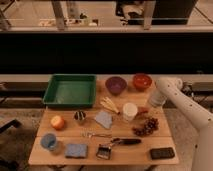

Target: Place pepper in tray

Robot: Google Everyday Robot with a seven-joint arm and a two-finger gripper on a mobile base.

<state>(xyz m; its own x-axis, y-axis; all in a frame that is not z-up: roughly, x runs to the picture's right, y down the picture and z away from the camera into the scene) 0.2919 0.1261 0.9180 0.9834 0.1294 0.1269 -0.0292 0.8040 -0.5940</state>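
Pepper (143, 109): lies on the tabletop (131, 153) at the claw (148, 106), touching or just beside its left side; which of the two cannot be told. Claw state: cannot be told from this view. The claw sits low over the right part of the tabletop.

Hazards, left to right:

1. Tray (70, 92): far left of the claw and slightly behind it. Its raised rim is the last obstacle. A carry held too low would likely strike the right wall and knock the pepper loose outside the tray.
2. Yellow pieces (109, 105): left of the claw, beyond the cup (129, 110). They lie near the straight line to the tray, so a low sweep could drag them.
3. Purple bowl (115, 85): left of and behind the claw, near the tray's right wall. An early release could drop the pepper here instead.
4. Cup: just left of the claw, with the pepper between. It looks tall and light, so sideways travel before lifting would probably tip it.
5. Pepper: small and slender. An off-centre pinch could let it pivot or slip out.
6. Dark cluster (145, 126): on the near side of the claw, close by. Drift toward it could scatter it.
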